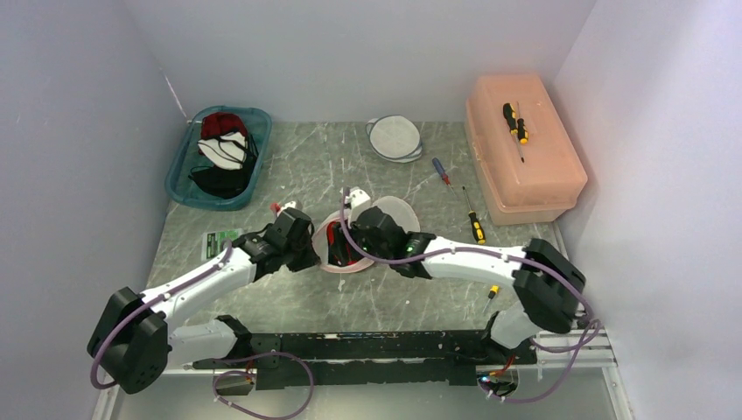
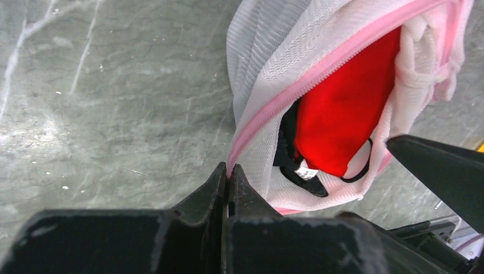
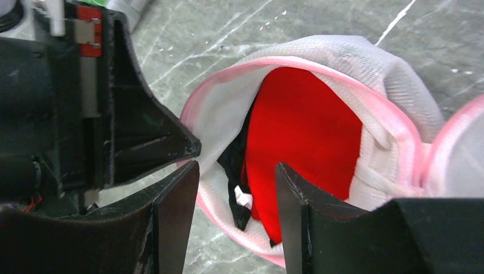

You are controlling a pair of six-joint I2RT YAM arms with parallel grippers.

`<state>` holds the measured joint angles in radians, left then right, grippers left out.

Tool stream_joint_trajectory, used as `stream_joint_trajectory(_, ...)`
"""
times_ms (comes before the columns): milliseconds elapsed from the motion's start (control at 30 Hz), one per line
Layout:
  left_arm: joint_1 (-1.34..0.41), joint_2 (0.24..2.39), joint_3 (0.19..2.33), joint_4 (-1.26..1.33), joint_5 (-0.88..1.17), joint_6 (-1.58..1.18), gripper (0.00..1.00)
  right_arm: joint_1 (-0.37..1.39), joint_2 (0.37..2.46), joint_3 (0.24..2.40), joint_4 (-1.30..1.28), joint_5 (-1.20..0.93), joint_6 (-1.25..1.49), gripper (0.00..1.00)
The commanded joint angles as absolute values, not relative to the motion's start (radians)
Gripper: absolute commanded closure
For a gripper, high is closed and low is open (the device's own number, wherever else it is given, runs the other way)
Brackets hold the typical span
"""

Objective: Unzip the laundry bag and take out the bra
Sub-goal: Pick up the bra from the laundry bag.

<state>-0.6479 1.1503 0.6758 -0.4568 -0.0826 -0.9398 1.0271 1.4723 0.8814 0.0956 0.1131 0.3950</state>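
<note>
The laundry bag is white mesh with a pink zipper edge and lies at the table's middle, its mouth gaping open. Inside it sits the red bra with black trim and a white tag. My left gripper is shut on the pink zipper edge of the bag, at the left side of the opening. My right gripper hangs open over the mouth, its fingers straddling the bra's black trim, with nothing gripped. The bra also shows in the left wrist view.
A teal bin with garments stands at the back left. A peach plastic box carrying two screwdrivers is at the back right. Two screwdrivers lie near it, and a round white mesh bag lies at the back.
</note>
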Motion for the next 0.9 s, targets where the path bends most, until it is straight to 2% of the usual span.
stream_joint_trajectory(0, -0.652, 1.124, 0.653, -0.479, -0.134, -0.923, 0.97, 1.015, 1.577, 0.961, 0.101, 0.080, 0.378, 0.45)
stream_joint_trajectory(133, -0.652, 1.134, 0.628, -0.471, -0.151, -0.919, 0.97, 0.991, 1.603, 0.939, 0.100, 0.094, 0.387, 0.43)
stream_joint_trajectory(433, -0.649, 1.211, 0.589, -0.421, -0.192, -0.908, 0.97, 0.954, 1.609, 0.882, 0.117, 0.067, 0.396, 0.33)
stream_joint_trajectory(633, -0.648, 1.194, 0.545, -0.338, -0.174, -0.915, 0.97, 0.958, 1.556, 0.861, 0.182, 0.020, 0.364, 0.32)
stream_joint_trajectory(867, -0.638, 1.192, 0.532, -0.295, -0.166, -0.901, 0.97, 0.987, 1.602, 0.908, 0.166, 0.009, 0.331, 0.32)
